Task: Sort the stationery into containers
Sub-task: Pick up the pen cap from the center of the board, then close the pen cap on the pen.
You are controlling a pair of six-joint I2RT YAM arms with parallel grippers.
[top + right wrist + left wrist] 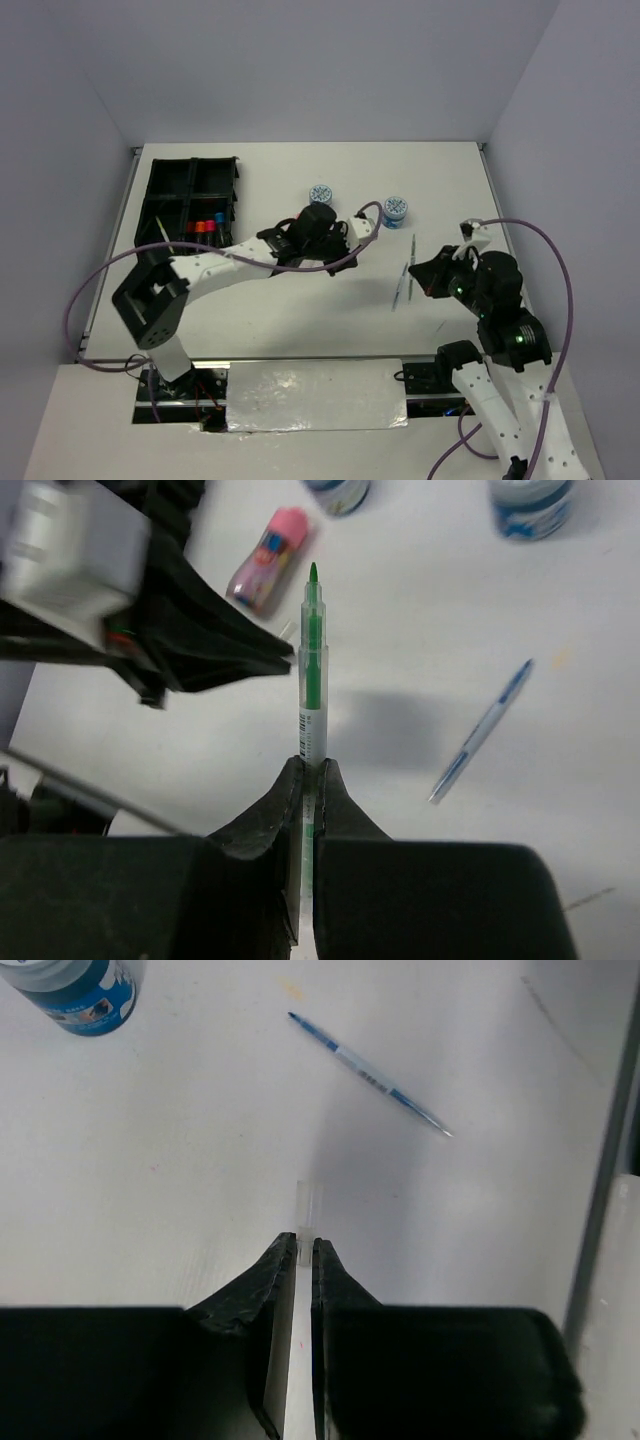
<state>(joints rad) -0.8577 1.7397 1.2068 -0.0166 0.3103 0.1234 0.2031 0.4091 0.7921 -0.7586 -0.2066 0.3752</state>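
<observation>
The right end effector (308, 765) is clamped on a green pen (313, 670), whose tip sticks out ahead of the jaws, above the surface (420, 630). Ahead and to the left lies the pink tube (268, 560); a blue pen (482, 730) lies just to the right. The left end effector (305, 1245) has its jaws nearly together, pinching a thin clear piece (310, 1205). A blue-white tub (80, 995) stands well ahead to its left.

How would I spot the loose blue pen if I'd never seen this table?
On the white table, find the right-hand round blue-white tub. Nearer the arms lies the blue pen, flat on bare tabletop. Unlike the green pen clamped in the right gripper, nothing holds it.
</observation>
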